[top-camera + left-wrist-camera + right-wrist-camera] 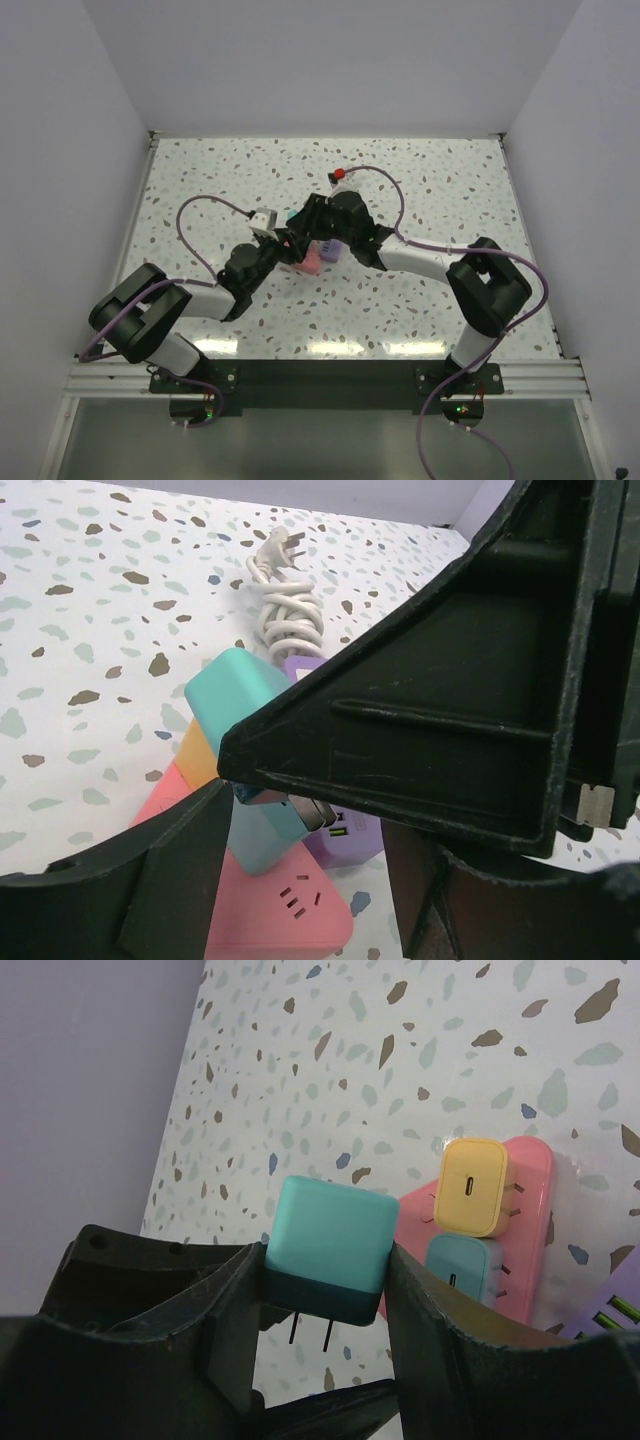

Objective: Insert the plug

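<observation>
Two bare prongs (327, 1332) were seen pointing down from the teal plug (330, 1245). It was pinched by its flat sides in the right gripper (325, 1272), the jaws drawn in narrow on it. It was held above the pink power strip (535, 1260), near the middle of the table (450, 180) and well apart from every edge.

A light, rigid, smooth-sided cube was judged, apt to twist if gripped off-centre. The hold low on the body was reckoned sound, though the prongs could be bent by a skewed push.

A yellow charger (475, 1187) and a second teal charger (462, 1270) were seated on the strip. The fingers of the left gripper (300, 885) were set apart either side of the strip, but a clamp could not be told. Room was tight: a purple strip (350, 840) lay just beside, and a white cable (288, 615) toward the far edge.
</observation>
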Controlling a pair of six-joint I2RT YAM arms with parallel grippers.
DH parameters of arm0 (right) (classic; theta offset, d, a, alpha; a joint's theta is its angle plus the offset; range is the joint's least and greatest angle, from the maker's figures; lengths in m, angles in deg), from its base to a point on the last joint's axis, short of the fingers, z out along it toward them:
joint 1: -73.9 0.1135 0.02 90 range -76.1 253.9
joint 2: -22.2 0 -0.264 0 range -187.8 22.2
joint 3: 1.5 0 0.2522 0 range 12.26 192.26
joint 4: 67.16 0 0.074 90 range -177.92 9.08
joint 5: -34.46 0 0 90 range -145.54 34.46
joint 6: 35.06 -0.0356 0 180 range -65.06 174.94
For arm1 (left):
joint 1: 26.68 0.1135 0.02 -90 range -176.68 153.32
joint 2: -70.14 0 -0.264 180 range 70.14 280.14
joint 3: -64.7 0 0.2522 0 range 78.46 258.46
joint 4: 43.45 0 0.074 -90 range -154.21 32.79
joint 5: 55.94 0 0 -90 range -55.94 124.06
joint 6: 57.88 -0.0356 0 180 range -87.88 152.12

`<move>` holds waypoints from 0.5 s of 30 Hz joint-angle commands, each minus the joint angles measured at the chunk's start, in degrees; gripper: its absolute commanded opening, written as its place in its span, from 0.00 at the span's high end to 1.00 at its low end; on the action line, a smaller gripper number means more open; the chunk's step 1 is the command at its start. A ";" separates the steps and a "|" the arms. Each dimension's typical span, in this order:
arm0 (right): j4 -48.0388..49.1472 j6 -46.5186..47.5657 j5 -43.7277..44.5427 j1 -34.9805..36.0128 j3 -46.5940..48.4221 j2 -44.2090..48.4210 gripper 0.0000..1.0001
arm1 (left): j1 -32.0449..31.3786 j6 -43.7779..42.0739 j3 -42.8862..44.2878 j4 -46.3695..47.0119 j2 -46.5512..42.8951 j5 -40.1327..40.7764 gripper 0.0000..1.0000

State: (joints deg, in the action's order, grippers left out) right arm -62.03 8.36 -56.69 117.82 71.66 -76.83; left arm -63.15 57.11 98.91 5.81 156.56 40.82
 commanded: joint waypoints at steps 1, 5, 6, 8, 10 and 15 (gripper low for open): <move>2.55 -1.22 -2.98 0.73 -0.77 2.52 1.00 | -0.09 1.20 0.03 6.93 -0.89 1.15 0.36; 2.46 -1.05 -3.95 0.81 -1.56 2.52 1.00 | -0.10 1.29 -1.02 10.35 -1.42 0.36 0.47; 2.46 -1.05 -4.21 0.81 -1.74 2.43 1.00 | -0.18 1.29 -1.28 10.80 -1.33 -0.17 0.50; 2.72 -1.14 -5.35 0.90 -2.09 2.43 1.00 | -0.18 0.94 -1.29 11.85 -0.98 -0.96 0.58; 3.16 -1.14 -6.49 0.81 -2.27 2.17 1.00 | -0.18 0.58 -1.37 12.82 -0.54 -2.27 0.71; 3.16 0.71 -7.20 0.90 -2.71 1.81 1.00 | -0.18 -1.08 -2.60 16.51 0.60 -5.96 1.00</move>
State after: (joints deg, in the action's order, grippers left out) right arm -59.16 8.05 -60.17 117.71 69.86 -76.41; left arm -62.73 57.57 96.18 10.27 157.12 39.91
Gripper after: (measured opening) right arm 0.491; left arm 0.092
